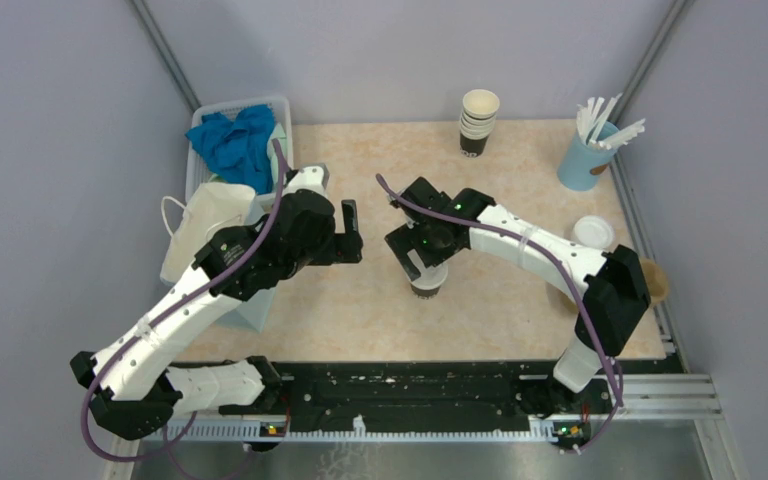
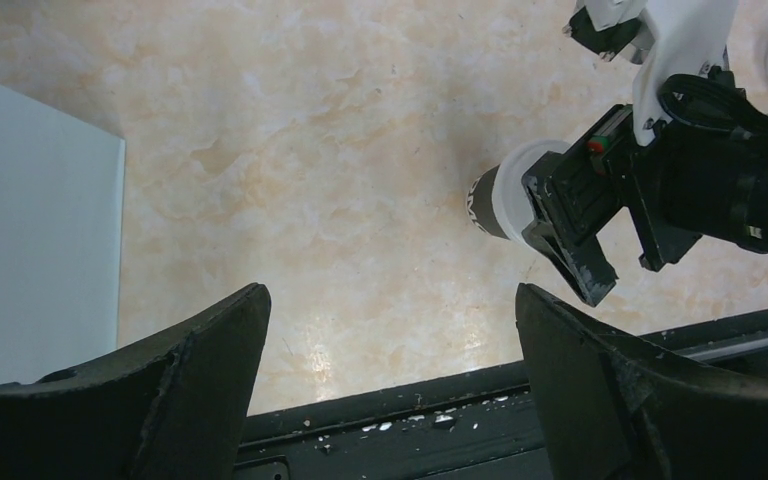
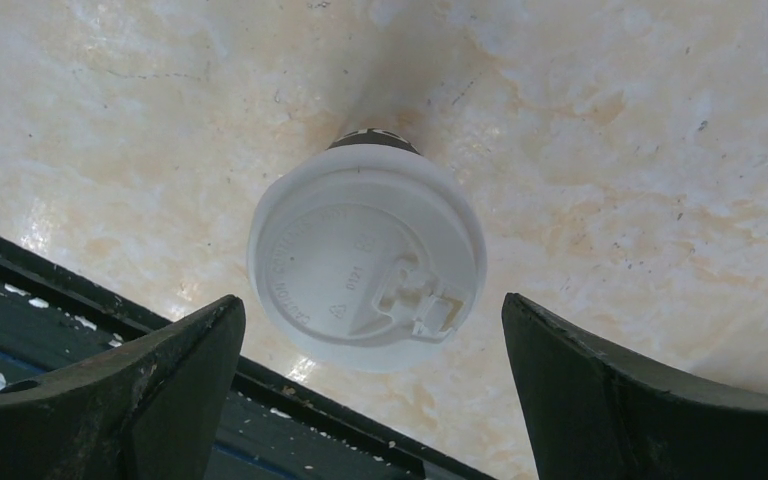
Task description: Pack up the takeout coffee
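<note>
The takeout coffee, a dark brown cup under a white sip lid, stands upright on the marbled tabletop near the front rail. In the top view most of the cup is hidden under my right gripper. That gripper hangs just above the lid, open, its fingers wide on either side and touching nothing. My left gripper hovers to the cup's left, open and empty. The left wrist view shows its gripper over bare table, with the cup and the right gripper's fingers beyond it.
A white paper bag lies at the left beside a basket holding blue cloth. At the back stands a stack of lidless cups. A blue cup of white sticks, a loose white lid and a brown cup sit at the right.
</note>
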Robot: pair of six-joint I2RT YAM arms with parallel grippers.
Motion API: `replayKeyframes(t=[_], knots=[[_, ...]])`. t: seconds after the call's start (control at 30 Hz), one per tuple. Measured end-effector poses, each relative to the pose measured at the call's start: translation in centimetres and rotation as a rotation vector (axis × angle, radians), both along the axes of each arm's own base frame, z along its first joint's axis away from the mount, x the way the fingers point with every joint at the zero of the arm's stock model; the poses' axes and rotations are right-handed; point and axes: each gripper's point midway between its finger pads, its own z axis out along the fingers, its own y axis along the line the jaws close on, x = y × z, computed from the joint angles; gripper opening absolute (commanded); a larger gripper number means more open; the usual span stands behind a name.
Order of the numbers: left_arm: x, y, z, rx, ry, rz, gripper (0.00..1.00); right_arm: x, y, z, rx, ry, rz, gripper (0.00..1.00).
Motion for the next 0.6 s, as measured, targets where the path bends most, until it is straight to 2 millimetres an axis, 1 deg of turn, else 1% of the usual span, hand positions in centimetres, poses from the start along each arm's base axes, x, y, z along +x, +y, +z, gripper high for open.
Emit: replayKeyframes(t=[0.17, 0.33, 0.5, 0.6], knots=[[0.1, -0.1, 0.1, 0.001, -0.006, -0.005, 0.98, 0.1, 0.0, -0.8, -0.021, 0.01, -0.002, 0.98], [0.2, -0.1, -0.1, 0.022, -0.008, -0.018, 0.98, 0.2, 0.0, -1.0, -0.028, 0.012, -0.007, 0.92], [0.5, -0.2, -0.3, 0.044, -0.005, -0.032, 0.98, 0.5, -0.1, -1.8, -0.051, 0.014, -0.019, 0.87], [0.6, -0.2, -0.3, 0.049, -0.005, -0.037, 0.98, 0.7, 0.0, -1.7, -0.049, 0.006, -0.027, 0.84]])
